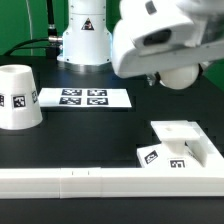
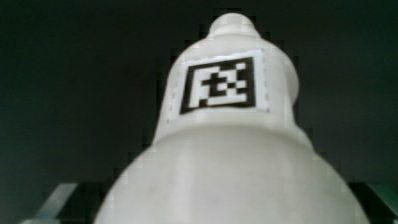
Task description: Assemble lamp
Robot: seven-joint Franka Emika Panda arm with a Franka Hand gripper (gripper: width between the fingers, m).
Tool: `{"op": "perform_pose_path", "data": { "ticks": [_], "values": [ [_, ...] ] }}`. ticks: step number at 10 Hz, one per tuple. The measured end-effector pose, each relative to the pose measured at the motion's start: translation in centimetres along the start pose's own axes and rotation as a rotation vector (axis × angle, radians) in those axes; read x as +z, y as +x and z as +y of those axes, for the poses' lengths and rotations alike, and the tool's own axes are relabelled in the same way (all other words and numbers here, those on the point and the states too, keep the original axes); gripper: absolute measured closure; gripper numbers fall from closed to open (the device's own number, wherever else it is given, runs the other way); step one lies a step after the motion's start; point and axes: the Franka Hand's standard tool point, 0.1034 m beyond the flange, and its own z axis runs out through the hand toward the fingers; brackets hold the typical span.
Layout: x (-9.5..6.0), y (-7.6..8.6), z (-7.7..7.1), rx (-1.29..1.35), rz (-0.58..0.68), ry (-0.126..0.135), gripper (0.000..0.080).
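Note:
The bulb (image 2: 217, 150), a white cylinder with a rounded end and a square tag, fills the wrist view and sits between the gripper's fingers (image 2: 50, 206). In the exterior view the gripper (image 1: 168, 76) hangs at the upper right, shut on the bulb (image 1: 182, 70), which is held in the air above and behind the base. The blocky square base (image 1: 176, 146) lies on the table at the exterior view's right, against the rail. The cup-like shade (image 1: 18, 97) stands at the far left, wide end down.
The long white rail (image 1: 100, 182) runs along the near edge of the table. The marker board (image 1: 85, 98) lies flat in the middle behind it. The robot's white pedestal (image 1: 85, 35) stands at the back.

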Motion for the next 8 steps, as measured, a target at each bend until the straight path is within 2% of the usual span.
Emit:
{"op": "perform_pose_path", "data": {
  "ticks": [2,3,6,7,8],
  "values": [
    [-3.4,0.1,-0.2,-0.004,0.075,-0.008,0.0226],
    [-3.5,1.3,0.0,-0.001,0.19,-0.018,0.0226],
    [-3.4,1.6,0.5,0.005,0.383,-0.042,0.0226],
    [-3.6,2.7,1.4,-0.042,0.493,-0.069,0.0226],
    [-3.7,2.8,2.2,-0.054,0.577,-0.089,0.0226]
  ]
}}
